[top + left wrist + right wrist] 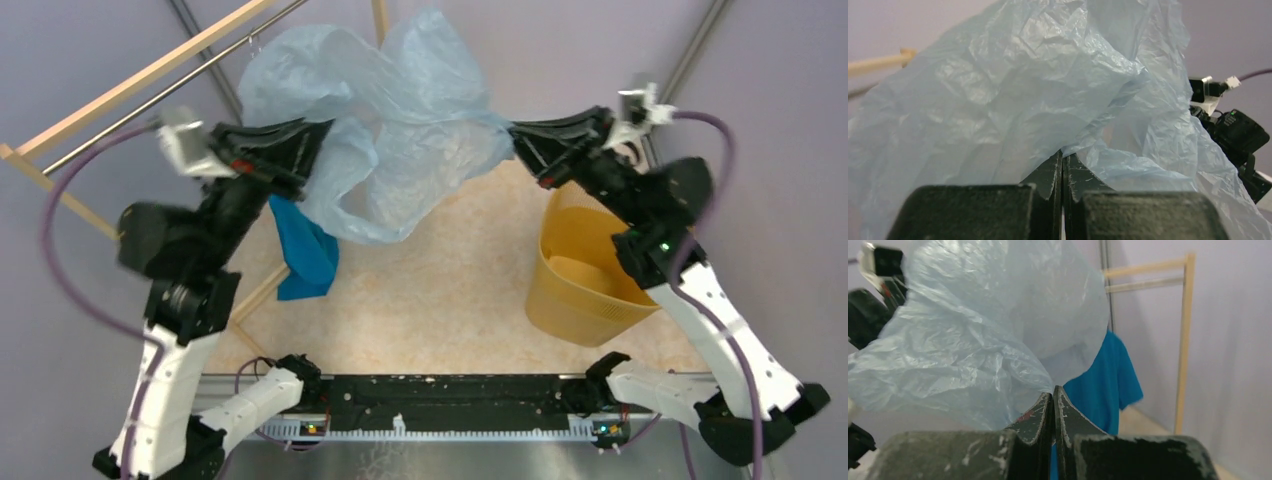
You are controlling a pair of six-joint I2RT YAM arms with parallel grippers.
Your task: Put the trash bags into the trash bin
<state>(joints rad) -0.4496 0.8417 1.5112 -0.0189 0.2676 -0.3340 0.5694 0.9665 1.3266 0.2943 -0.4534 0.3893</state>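
The pale blue-grey trash bag [390, 120] hangs stretched in the air between both grippers, above the table's far middle. My left gripper [325, 135] is shut on the bag's left edge; the bag [1038, 90] fills the left wrist view above the closed fingertips [1063, 156]. My right gripper [515, 135] is shut on the bag's right edge; the crinkled film [973, 340] billows left of its closed tips [1053, 390]. The yellow-orange trash bin [585, 275] stands on the table at the right, under my right arm, below and right of the bag.
A teal-blue shirt [305, 255] hangs from a wooden rack [120, 90] at the left, just below the left gripper; it also shows in the right wrist view [1105, 385]. Metal poles rise at the back corners. The beige tabletop [430, 290] lies below the bag.
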